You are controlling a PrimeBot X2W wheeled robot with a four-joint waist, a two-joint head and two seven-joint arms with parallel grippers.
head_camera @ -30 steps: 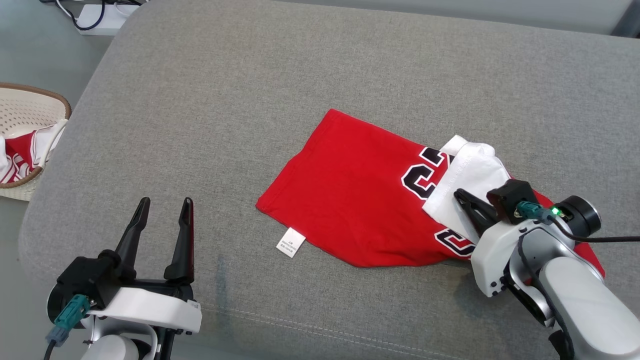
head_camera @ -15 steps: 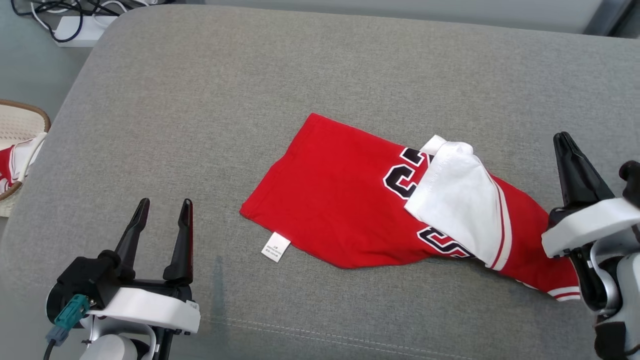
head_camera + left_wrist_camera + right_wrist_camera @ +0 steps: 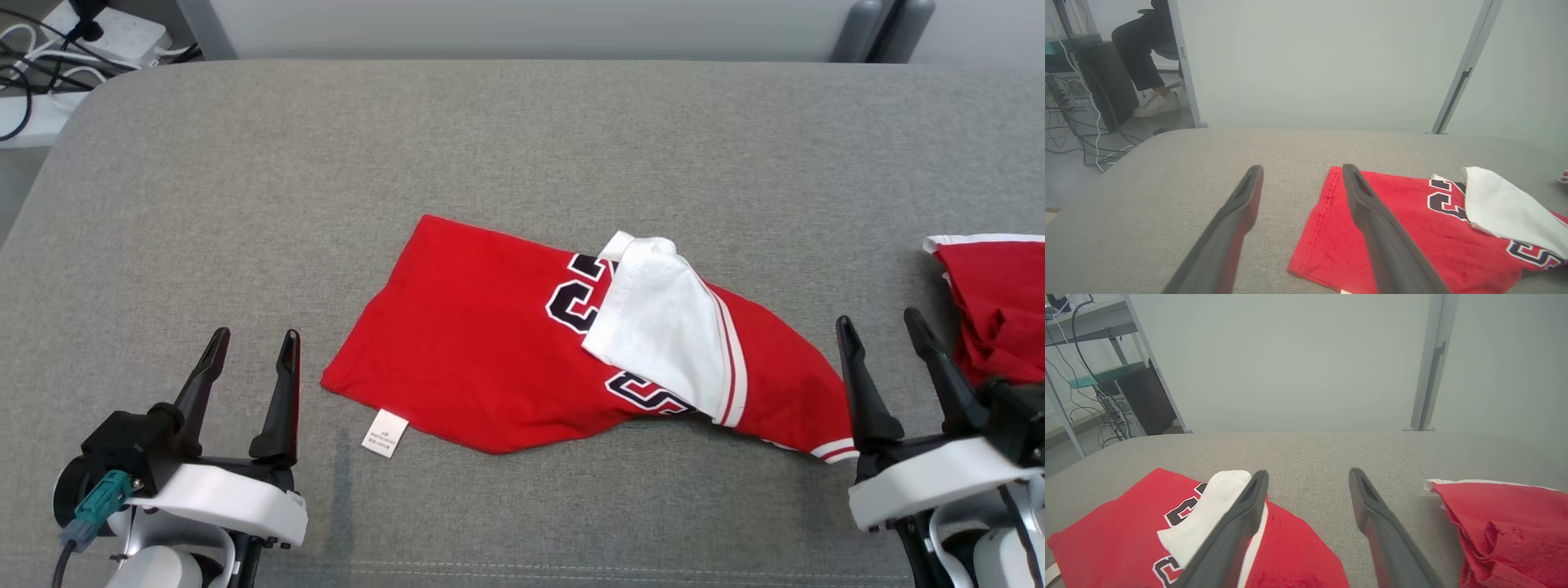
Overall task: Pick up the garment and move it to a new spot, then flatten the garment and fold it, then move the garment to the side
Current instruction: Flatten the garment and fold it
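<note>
A soft, limp red garment (image 3: 482,367) lies mid-frame, probably best pinched at its hem corners, while the left gripper (image 3: 255,336) and right gripper (image 3: 878,318) stand open and empty.

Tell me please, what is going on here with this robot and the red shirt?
A two-armed robot is working on a red garment that lies on the grey cushion, not yet neatly folded: a white flap is turned over its black number. Neither gripper holds it. The left gripper and the right gripper are both open, one near each end of it. A second red shirt lies at the robot's far right.
</note>
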